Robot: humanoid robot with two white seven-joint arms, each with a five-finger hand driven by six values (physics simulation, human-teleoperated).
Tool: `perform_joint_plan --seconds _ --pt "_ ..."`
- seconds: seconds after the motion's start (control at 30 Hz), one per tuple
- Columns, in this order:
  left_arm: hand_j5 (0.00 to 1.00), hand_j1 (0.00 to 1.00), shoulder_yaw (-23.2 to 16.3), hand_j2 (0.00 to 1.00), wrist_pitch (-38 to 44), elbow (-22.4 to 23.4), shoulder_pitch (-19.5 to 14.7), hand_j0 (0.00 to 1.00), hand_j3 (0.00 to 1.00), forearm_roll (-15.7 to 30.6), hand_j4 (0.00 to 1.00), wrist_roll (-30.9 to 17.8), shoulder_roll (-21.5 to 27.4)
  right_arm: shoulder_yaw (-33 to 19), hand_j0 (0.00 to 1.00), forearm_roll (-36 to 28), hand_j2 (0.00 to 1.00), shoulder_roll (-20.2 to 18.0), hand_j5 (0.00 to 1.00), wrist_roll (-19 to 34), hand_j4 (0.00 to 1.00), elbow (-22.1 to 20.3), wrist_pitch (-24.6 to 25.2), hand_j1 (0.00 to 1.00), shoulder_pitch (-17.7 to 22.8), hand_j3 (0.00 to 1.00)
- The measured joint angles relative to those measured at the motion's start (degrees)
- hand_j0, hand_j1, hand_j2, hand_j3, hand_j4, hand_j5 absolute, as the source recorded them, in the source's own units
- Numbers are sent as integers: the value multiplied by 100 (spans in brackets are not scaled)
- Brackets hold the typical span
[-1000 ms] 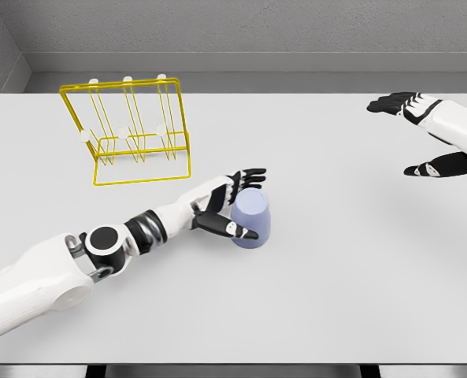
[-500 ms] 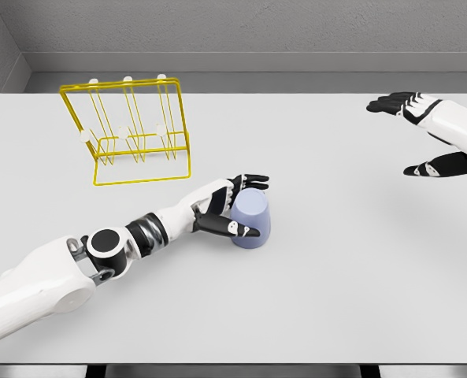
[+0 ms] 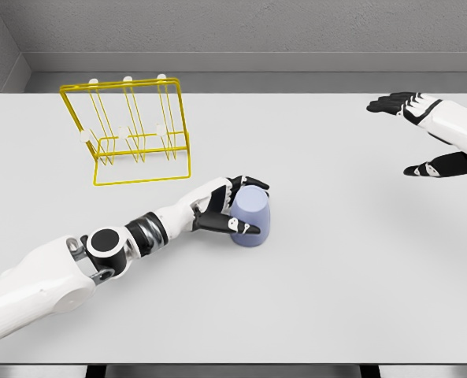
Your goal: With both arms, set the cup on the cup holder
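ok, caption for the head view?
Left hand closes on the cup near the yellow rack; right hand open.

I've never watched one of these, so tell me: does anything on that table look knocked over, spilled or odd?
Nothing stands out. The cup stands on the table in the left hand, and the yellow cup holder stands upright.

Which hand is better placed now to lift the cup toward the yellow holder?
Left. The left hand already wraps the cup, near the holder. The right hand hangs open, far away.

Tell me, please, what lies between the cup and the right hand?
Nothing: the head view shows only bare table between the cup and the right hand.
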Motion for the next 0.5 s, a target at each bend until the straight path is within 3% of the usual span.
perform_joint_plan --seconds 0.5 --pt "65 65 213 65 -29 -377 -79 65 65 40 65 3 296 0 100 0 100 0 100 0 100 0 0 100 9 100"
